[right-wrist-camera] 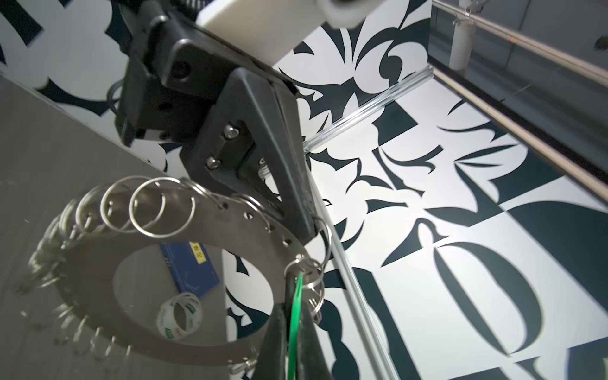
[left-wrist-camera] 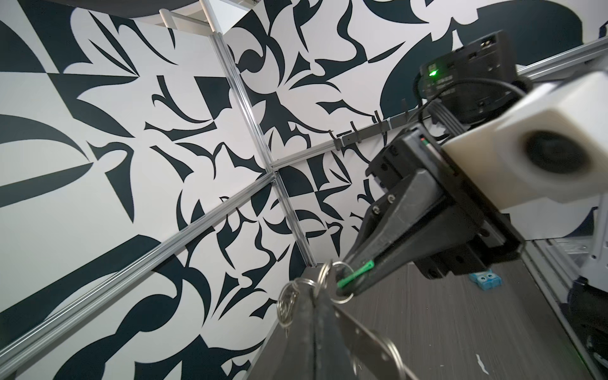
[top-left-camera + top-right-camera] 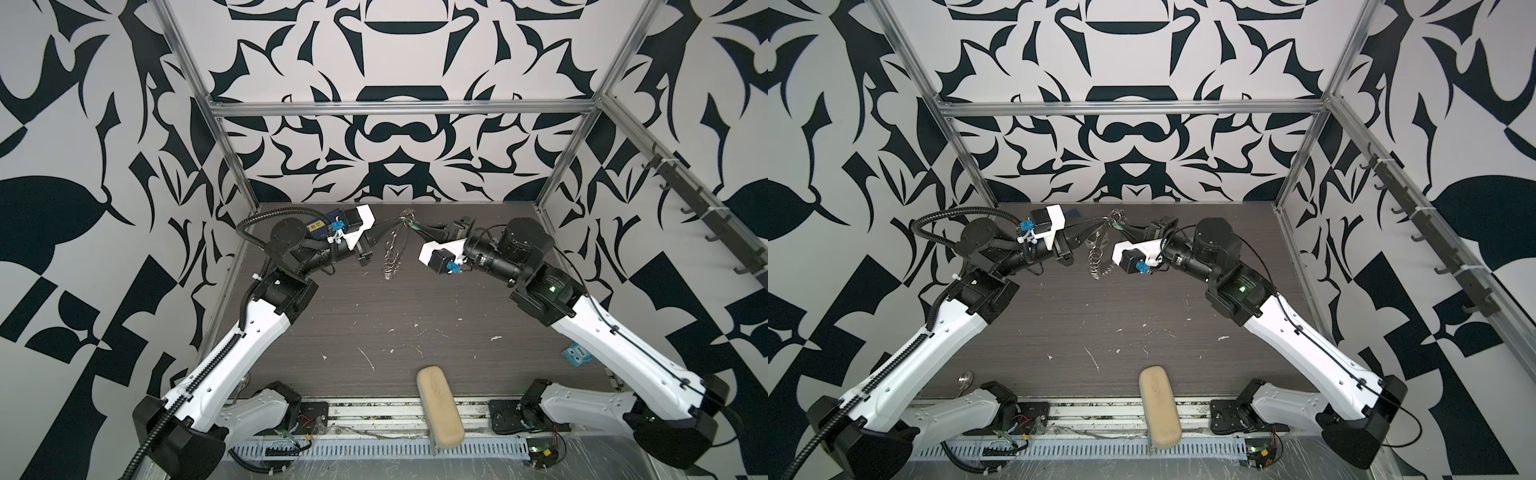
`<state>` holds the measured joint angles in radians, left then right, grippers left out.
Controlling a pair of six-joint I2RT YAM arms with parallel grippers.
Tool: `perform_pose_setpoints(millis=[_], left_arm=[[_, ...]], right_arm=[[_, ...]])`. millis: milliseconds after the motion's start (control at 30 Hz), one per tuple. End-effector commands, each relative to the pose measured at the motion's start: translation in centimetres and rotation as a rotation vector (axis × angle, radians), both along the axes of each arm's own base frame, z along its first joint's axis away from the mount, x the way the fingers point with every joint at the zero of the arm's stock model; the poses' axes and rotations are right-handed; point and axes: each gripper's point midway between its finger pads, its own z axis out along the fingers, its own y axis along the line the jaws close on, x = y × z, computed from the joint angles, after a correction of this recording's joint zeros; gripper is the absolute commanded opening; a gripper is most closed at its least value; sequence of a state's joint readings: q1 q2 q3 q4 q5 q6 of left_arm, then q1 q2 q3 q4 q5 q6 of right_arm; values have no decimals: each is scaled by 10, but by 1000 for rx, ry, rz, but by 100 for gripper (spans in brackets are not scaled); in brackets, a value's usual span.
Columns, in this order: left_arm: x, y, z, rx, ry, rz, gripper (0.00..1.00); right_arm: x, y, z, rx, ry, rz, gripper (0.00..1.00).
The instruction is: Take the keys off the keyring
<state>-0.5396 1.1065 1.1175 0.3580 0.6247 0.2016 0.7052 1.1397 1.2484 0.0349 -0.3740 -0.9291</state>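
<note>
My left fingers (image 1: 296, 210) are clamped on the rim of the keyring (image 1: 214, 227), the big flat metal disc. I hold it up between my two arms over the far end of the desk (image 3: 415, 311), and it looks clear of the surface. In both top views it hangs almost edge-on. My right fingers (image 2: 388, 237) are pressed together on the green key (image 2: 357, 273), which hangs from a small wire loop (image 1: 320, 273) at the rim, just beside my left grip.

I judge the step in hand to be working the key off its loop. A straight pull would only drag the disc. The key's hole should be walked round the coil of the loop with small turns of my right wrist, while the left holds the disc firm so it cannot swing. The gap in the coil is too small for me to make out.

The neighbouring loops crowd close and could snag the key. My wrists are near each other, so there is little room to twist. Below, well apart from the work, lie a tape roll (image 1: 179, 316), a blue box (image 1: 190, 266), a small blue block (image 3: 574, 355) and a beige pad (image 3: 440, 409) at the near edge.
</note>
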Motion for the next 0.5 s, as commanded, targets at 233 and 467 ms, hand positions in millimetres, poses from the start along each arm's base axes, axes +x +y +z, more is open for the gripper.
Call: perform_pose_setpoints(millis=[233,467], left_arm=[[-18,10,24,-32,-33,-19,0],[-17,11,18,-9,-67,-4,0]], right_arm=[[-12,8,-8,136,323,198,0],[-20,4,2,136,318,208,26]])
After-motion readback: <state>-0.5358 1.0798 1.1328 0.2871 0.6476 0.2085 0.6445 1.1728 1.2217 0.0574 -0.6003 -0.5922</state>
